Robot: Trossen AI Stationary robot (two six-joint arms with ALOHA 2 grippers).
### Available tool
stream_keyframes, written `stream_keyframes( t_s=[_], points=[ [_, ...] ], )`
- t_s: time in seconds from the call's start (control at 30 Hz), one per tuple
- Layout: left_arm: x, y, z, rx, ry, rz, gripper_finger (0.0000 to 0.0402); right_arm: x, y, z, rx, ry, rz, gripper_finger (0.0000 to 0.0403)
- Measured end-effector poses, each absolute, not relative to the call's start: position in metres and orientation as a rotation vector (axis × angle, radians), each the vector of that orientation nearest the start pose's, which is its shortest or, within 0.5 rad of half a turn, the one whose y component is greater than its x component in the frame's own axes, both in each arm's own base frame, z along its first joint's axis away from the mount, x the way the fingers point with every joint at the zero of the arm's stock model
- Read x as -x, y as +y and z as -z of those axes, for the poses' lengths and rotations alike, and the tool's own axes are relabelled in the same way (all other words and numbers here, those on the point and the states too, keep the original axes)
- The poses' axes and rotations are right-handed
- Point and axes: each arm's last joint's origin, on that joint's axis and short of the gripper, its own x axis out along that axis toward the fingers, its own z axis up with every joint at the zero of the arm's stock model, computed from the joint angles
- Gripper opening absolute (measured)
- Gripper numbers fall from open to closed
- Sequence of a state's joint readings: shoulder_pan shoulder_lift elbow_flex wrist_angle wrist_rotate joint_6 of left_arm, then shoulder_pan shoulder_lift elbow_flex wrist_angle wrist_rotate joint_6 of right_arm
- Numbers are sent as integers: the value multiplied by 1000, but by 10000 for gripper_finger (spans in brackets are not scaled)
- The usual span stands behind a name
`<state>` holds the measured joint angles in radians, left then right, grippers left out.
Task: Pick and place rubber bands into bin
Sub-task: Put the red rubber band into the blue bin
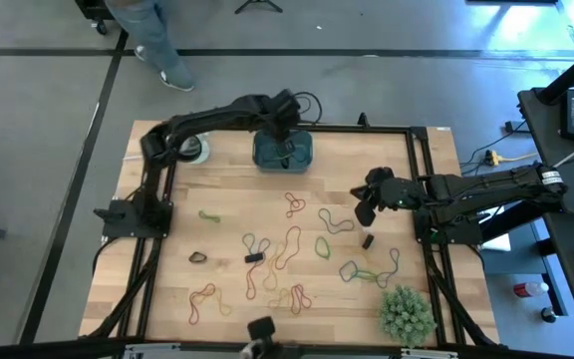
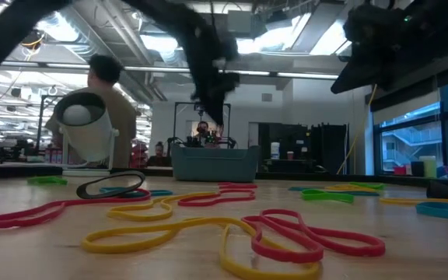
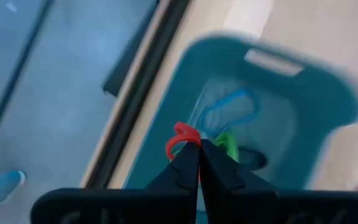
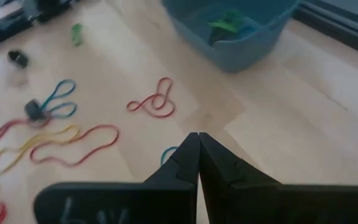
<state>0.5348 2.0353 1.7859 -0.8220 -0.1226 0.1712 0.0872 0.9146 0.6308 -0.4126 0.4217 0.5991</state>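
Observation:
The teal bin (image 1: 283, 152) stands near the table's far edge; blue and green bands lie inside it (image 3: 229, 118). My left gripper (image 3: 194, 149) hovers above the bin (image 3: 278, 106), shut on a red rubber band. My right gripper (image 4: 197, 140) is shut and empty, raised over the table's right part (image 1: 367, 204). Many loose rubber bands lie flat across the wood: a red one (image 1: 294, 204), green ones (image 1: 362, 271), and yellow and red ones (image 1: 285, 295). My left gripper pinches a red rubber band (image 3: 182, 138) between its two fingertips, coming from above. A small curled loop of the band sticks out past the tips, lifted clear over the bin's inside. In the low view the gripper hangs over the bin (image 2: 212, 162).
A white roll (image 1: 195, 150) stands left of the bin. A green spiky plant (image 1: 407, 311) sits at the near right corner. A small dark block (image 1: 368, 240) lies near the right gripper. A person stands beyond the far edge (image 1: 152, 40). Black rails frame the table.

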Motion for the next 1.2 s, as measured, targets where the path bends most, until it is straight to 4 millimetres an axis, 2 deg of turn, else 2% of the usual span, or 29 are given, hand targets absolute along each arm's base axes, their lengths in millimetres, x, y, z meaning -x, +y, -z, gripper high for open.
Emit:
stream_keyframes(
  t_s=[0.1, 0.23, 0.4, 0.57, 0.73, 0.83, 0.9, 1.0, 1.2],
  points=[
    [-379, 239, -224, 115, 1169, -452, 3, -183, 3, -241, -427, 534, 548, 13],
    [-381, 244, -196, 143, 1240, -385, 9, -183, 2, -242, -474, 513, 578, 13],
    [-383, 246, -188, 136, 1254, -375, 48, -183, 1, -241, -505, 504, 597, 13],
    [-383, 246, -190, 133, 1251, -380, 99, -183, 1, -241, -502, 506, 595, 13],
    [-383, 245, -209, 183, 1265, -416, 129, -183, 1, -241, -476, 515, 587, 13],
    [-380, 239, -226, 249, 1283, -444, 129, -183, 1, -241, -475, 517, 587, 13],
    [-378, 231, -244, 267, 1246, -459, 124, -183, 1, -241, -474, 520, 587, 13],
    [-368, 212, -273, 292, 1199, -480, 112, -183, 1, -241, -476, 516, 586, 13],
    [-332, 163, -301, 371, 1117, -589, 71, -183, 1, -242, -478, 511, 584, 13]
  ],
)
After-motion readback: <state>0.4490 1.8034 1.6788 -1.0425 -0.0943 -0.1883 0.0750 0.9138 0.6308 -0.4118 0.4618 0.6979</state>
